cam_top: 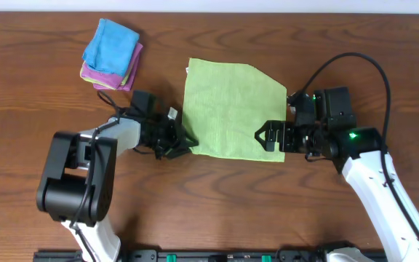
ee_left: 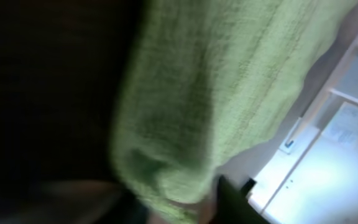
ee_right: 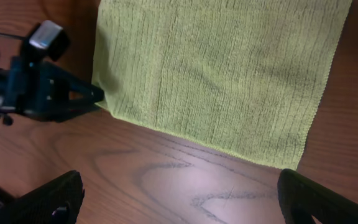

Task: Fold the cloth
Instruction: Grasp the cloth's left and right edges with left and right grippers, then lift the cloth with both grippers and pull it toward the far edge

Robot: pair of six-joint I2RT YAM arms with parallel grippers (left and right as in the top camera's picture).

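Dark, grained wood makes up the table (cam_top: 28, 109), with a pale strip of background along its far edge; a black rail (cam_top: 217, 255) is seen along the near edge, by the bases of both arms. Through the left wrist camera some pale panels (ee_left: 347, 137) of the room are glimpsed in bright light, but they are blurred and nothing more can be made out.

The green cloth (cam_top: 228, 109) is spread flat near the middle of the table; its far right corner is seen as a slanted edge. A stack of folded cloths (cam_top: 111, 57), blue over pink and yellow, is set well apart at the far left; a black cable (cam_top: 355, 62) is arched above the wood to the right of the green cloth.

The near left corner of the green cloth is met by the left gripper (cam_top: 182, 138); its jaws are partly open there and are still being closed, not yet clenched on the fabric, though the left wrist view is filled with blurred green and the jaws cannot be seen sharply. The right gripper (cam_top: 268, 138) is held over the near right corner; its fingers (ee_right: 48, 199) are seen spread wide at either side of the wrist view, so its jaws are released and nothing is held between them.
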